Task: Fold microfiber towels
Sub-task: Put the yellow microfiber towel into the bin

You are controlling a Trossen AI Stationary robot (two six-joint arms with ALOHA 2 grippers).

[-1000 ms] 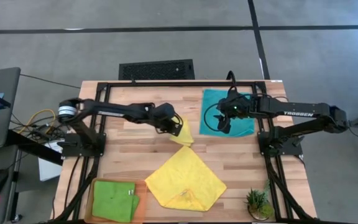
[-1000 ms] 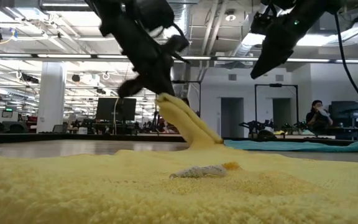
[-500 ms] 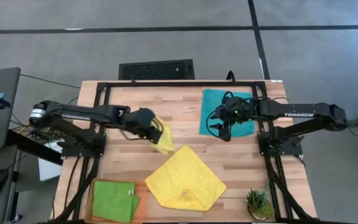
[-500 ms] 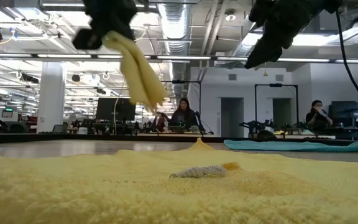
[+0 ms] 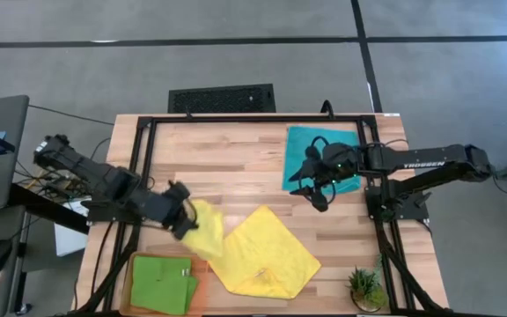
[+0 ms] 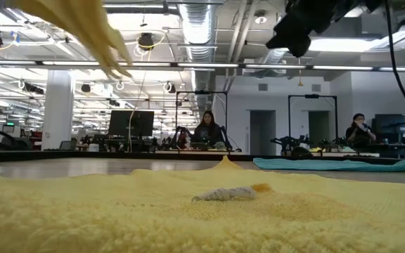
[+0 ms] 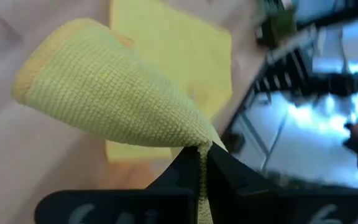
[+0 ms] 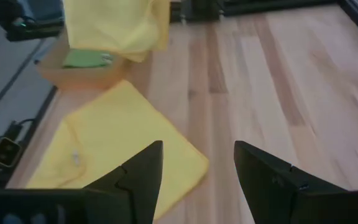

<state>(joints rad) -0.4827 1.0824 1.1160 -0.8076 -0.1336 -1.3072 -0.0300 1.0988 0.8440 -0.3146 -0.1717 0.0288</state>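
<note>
The folded yellow towel (image 5: 203,238) hangs from the left claw (image 5: 186,227), which is pinched tight on one edge of it, up in the air over the near left part of the wooden table (image 5: 227,158). In the left wrist view the towel (image 7: 114,102) fills only part of the picture and hides some of what is under it, and the room behind is a blur. In the low view only a bit of this towel (image 6: 83,28) shows at the top edge, and the claw holding it is cut off. Just past the left claw, toward the middle of the table, the other yellow towel (image 5: 264,253) lies flat with a small white tag (image 6: 223,193) on it; the tag's writing is too small to read. Right below the left claw, the lime green towel (image 5: 162,282) sits on the orange tray (image 5: 199,298). The right claw (image 5: 311,183) is partly open and holds nothing, hanging at the near edge of the teal towel (image 5: 322,158), which the arm partly covers. White letters on the right arm read TROSSEN (image 5: 423,163). A small plant in a pot (image 5: 365,288) stands at the near right corner. Far behind the table, people (image 6: 207,130) sit at desks.
</note>
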